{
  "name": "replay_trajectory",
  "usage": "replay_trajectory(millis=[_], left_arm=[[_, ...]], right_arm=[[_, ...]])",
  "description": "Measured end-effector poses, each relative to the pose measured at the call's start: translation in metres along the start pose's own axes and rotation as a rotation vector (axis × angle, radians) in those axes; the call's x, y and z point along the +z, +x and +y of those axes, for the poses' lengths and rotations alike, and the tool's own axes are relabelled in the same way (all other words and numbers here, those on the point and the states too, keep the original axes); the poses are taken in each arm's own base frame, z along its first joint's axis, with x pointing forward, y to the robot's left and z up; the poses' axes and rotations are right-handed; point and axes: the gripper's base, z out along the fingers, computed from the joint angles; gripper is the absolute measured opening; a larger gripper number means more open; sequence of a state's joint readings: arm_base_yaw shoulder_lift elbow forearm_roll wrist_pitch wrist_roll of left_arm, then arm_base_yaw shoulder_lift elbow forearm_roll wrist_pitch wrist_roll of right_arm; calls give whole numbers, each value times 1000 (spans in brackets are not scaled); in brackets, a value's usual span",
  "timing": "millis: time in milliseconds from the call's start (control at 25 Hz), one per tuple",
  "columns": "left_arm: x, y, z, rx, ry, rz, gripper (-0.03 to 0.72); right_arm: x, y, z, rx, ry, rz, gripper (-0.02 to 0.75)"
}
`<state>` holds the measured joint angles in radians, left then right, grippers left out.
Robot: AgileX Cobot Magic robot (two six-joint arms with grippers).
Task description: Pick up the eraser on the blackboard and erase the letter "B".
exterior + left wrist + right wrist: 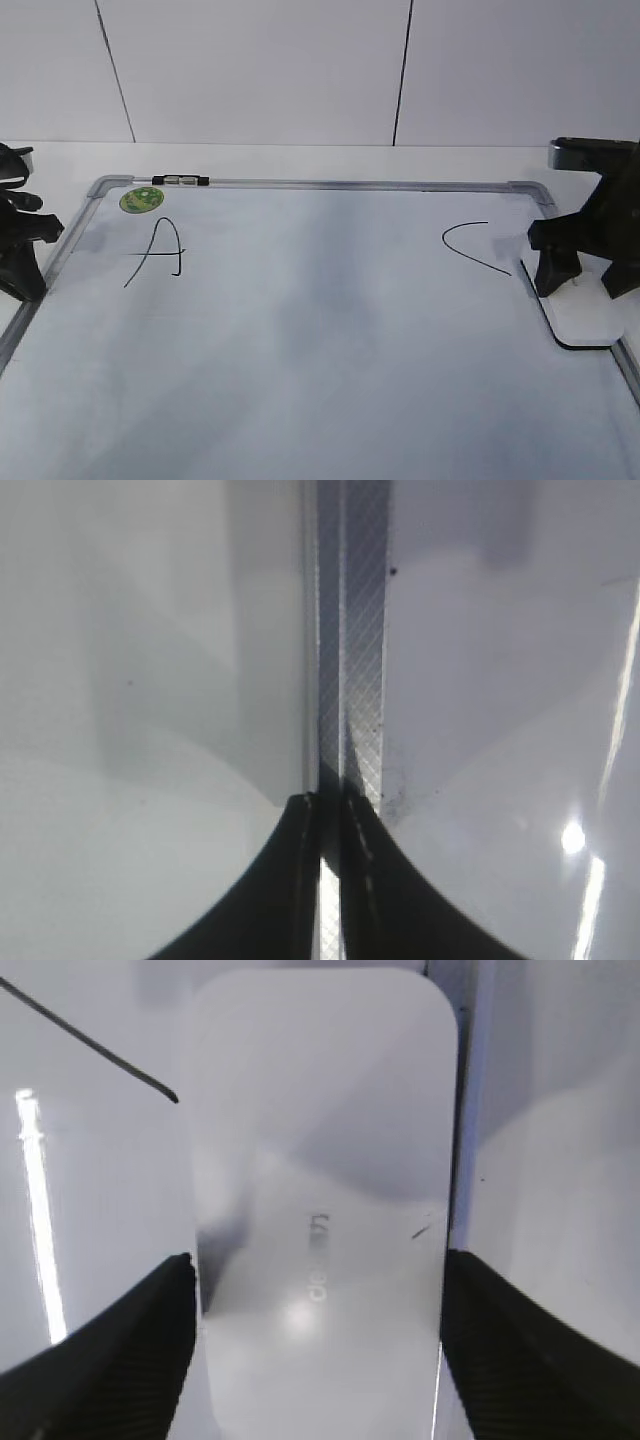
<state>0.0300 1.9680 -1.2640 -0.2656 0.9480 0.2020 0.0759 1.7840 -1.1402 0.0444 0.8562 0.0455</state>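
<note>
- White plastic eraser (pixel 320 1210), rounded-rectangular, lying flat at the right edge of the blackboard (pixel 330 340), directly under the right tool (pixel 590 285) and between its two fingers.
- Right tool spread wide, one finger (pixel 110 1340) just outside each long side of the block; contact with the sides not clear enough to call a grip.
- Judged light and rigid, with a smooth glossy shell: probably slippery, so best pinched across the long sides near the middle, squarely and low.
- Dark underside visible as a thin edge in the exterior view; likely needs flat, even pressure to wipe.
- Left tool (pixel 330 880) pressed narrow, fingers together with nothing between, hovering over the board's metal frame (pixel 350 630) on the far side.
- Letters "A" (pixel 160 250) and "C" (pixel 475 245) visible; no "B" between them, only faint smearing.
- Marker (pixel 180 181) on the top frame, well apart from both tools.
</note>
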Motion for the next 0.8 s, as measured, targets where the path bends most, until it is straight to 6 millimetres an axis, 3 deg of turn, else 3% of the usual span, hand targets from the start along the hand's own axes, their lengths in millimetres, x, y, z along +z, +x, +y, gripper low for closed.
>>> replay_trajectory(millis=[560,800], left_arm=[[0,0,0,0,0,0,33],[-1,-2,0,10,-2,12,217]], right_arm=[[-50,-17,3,-16,10,118,594],[-54,-19,3,-17,6,115,594]])
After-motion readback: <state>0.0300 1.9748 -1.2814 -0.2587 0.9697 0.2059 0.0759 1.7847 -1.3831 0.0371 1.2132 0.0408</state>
